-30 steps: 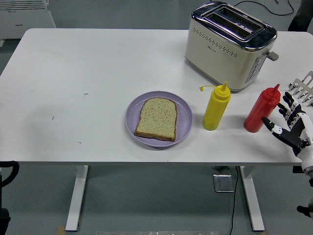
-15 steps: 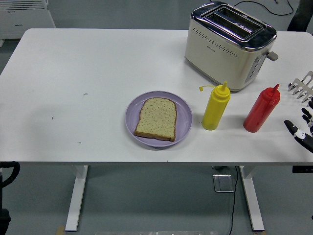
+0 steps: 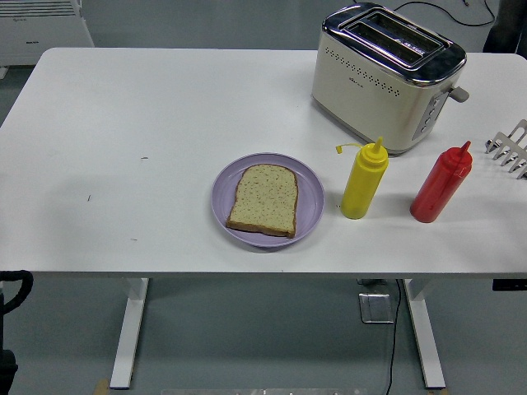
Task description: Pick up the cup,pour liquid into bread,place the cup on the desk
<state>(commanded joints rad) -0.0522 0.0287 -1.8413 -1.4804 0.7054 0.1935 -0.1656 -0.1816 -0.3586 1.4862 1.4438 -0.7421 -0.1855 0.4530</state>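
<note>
White table (image 3: 123, 107) on white legs, grey floor (image 3: 247, 337) beneath.

A lab or test room dressed as a breakfast spot: a bare white desk (image 3: 165, 123) on metal legs over grey floor, a toaster (image 3: 385, 76) at its far right, a cable (image 3: 394, 329) dangling beneath.

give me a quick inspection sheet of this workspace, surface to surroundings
surface: white table, a few small dark specks on its left part.
job's things: red squeeze bottle and yellow squeeze bottle upright, apart; bread slice flat on purple plate; no cup seen.
clutter: toaster far right, slots empty; metal rack at the right edge.
grippers: nothing seen.
cables: one hangs under the table, another behind the toaster.
surroundings: grey floor, white appliance top left.
</note>
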